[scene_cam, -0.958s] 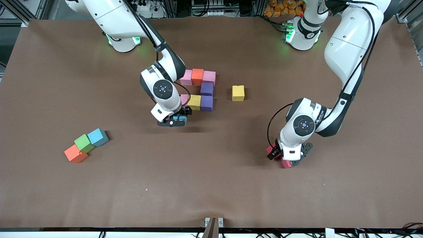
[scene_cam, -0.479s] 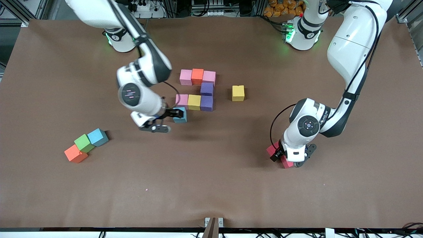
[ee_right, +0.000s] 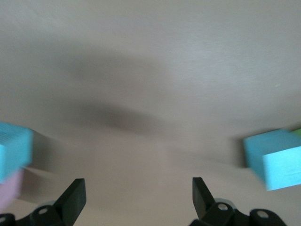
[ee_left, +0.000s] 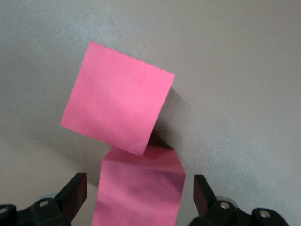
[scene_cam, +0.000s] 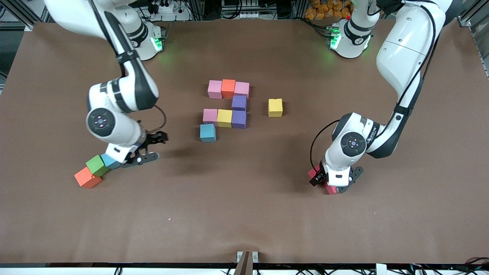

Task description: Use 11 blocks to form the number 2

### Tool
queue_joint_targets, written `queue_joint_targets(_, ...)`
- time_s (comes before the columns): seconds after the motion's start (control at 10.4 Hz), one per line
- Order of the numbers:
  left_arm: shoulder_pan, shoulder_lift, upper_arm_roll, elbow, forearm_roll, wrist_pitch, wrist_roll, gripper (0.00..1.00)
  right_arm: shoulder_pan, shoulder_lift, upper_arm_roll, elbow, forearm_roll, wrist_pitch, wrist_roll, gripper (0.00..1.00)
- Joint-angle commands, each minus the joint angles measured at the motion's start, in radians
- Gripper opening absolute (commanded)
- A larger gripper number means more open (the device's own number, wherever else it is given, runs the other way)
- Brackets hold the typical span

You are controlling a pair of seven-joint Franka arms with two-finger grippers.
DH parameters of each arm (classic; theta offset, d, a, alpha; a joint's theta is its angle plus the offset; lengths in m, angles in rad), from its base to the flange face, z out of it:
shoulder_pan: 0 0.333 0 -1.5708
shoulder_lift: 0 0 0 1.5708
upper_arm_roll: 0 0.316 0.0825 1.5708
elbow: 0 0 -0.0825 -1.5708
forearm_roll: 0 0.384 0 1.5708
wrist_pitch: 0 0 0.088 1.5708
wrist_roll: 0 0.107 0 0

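Your table (scene_cam: 244, 214) carries the half-built number 2 (scene_cam: 228, 104) at mid-table, toward the robots' edge: eight blocks laid, the blue one (scene_cam: 208, 132) lowest; three are wanting. The right claw (scene_cam: 147, 147), released and empty, hangs just beside the loose blue block (scene_cam: 110, 160), which lies toward the right arm's end with the green cube (scene_cam: 96, 165) and orange block (scene_cam: 87, 178) touching in a row; bare room lies all round. The left claw (scene_cam: 336, 182), jaws spread, straddles two red blocks (ee_left: 117, 110) near the left arm's end; the yellow block (scene_cam: 275, 107) sits apart.
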Motion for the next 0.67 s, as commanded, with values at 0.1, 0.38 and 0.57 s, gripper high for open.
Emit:
queue_joint_targets(0.1, 0.013, -0.013, -0.001, 0.000, 0.033, 0.003, 0.056, 1.00, -0.150, 0.008, 0.012, -0.020, -0.084, 0.021, -0.418, 1.00)
queue_joint_targets(0.38, 0.012, -0.014, -0.002, 0.000, 0.033, 0.003, 0.053, 1.00, -0.213, 0.048, 0.010, -0.020, -0.138, 0.180, -1.021, 1.00)
queue_joint_targets(0.57, 0.013, -0.016, -0.002, 0.000, 0.024, 0.002, 0.048, 1.00, -0.236, 0.049, 0.010, -0.029, -0.143, 0.184, -1.298, 1.00)
